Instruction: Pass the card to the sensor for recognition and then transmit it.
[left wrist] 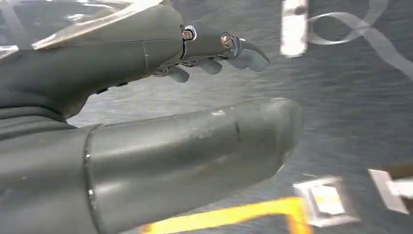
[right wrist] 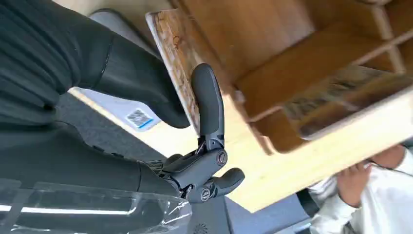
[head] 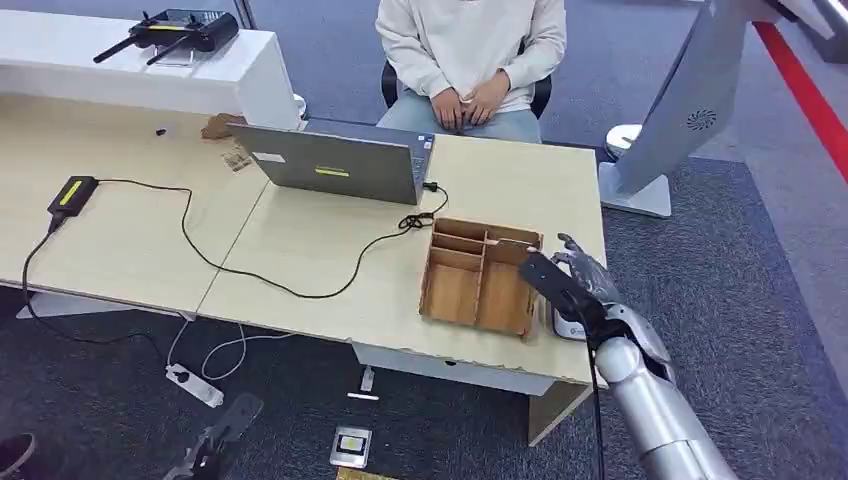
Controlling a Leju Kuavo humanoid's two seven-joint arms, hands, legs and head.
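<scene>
A wooden divided box (head: pixel 478 283) stands near the table's right end. In the right wrist view a printed card (right wrist: pixel 336 87) leans on edge inside one of its compartments. My right hand (head: pixel 580 275) hovers at the box's right side with another printed card in it. Its thumb (right wrist: pixel 146 83) lies outside the box wall (right wrist: pixel 175 58), and one straight finger (right wrist: pixel 207 97) presses the held card against the thumb. A flat white sensor (head: pixel 565 325) with a small code label (right wrist: pixel 138 118) lies on the table under this hand. My left hand (left wrist: pixel 146 73) hangs over the floor, fingers loosely apart and holding nothing.
A person (head: pixel 470 60) sits behind the table, hands in lap. A grey laptop (head: pixel 340 165) stands mid-table, with a black cable (head: pixel 250 270) running to a small black unit (head: pixel 72 192). A white stand (head: pixel 660 130) rises at the right. A power strip (head: pixel 195 385) lies on the floor.
</scene>
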